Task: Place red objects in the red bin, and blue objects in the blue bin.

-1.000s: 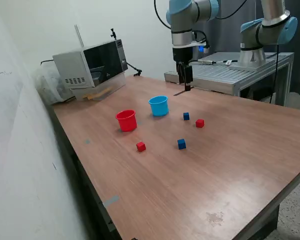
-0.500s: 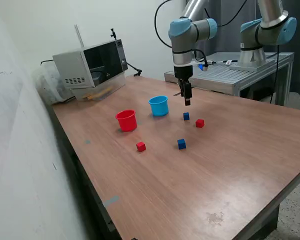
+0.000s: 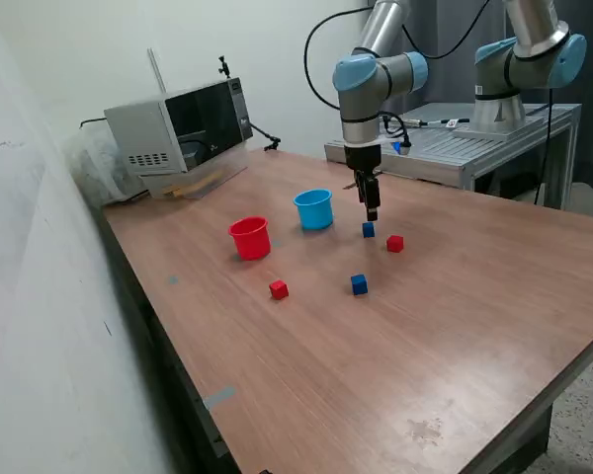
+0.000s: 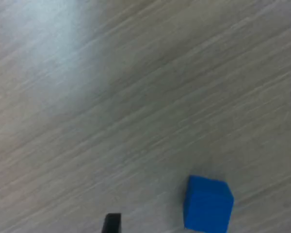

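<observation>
My gripper (image 3: 372, 211) hangs just above the far dark blue cube (image 3: 368, 229), close to touching it. In the wrist view the same blue cube (image 4: 207, 203) lies on the table between my two spread fingertips (image 4: 111, 223), so the gripper (image 4: 204, 226) is open and empty. A red cube (image 3: 394, 243) lies just to the exterior view's right of that blue cube. A second blue cube (image 3: 359, 284) and a second red cube (image 3: 278, 289) lie nearer the camera. The light blue cup (image 3: 314, 209) and the red cup (image 3: 250, 238) stand upright to the exterior view's left.
A microwave-like grey box (image 3: 181, 126) stands at the back of the wooden table (image 3: 376, 375). A second robot arm (image 3: 522, 59) stands on a metal bench (image 3: 455, 148) behind the table. A white wall runs along the exterior view's left.
The gripper has come almost straight down, from higher up to just above the far blue cube. Cubes and cups have not moved.
</observation>
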Tool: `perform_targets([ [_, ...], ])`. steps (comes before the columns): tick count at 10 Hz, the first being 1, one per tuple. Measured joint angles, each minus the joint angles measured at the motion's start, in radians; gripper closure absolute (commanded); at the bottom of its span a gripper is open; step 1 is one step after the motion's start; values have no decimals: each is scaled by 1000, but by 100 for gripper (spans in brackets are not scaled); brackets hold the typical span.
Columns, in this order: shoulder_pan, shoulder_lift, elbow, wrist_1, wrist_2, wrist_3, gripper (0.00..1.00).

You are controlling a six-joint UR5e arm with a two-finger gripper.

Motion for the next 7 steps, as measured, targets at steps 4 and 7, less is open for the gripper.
perform_targets([
  [4,-4,30,-4,-5,2,0,0],
  [7,-6,45,-5,-5,5,0,100],
])
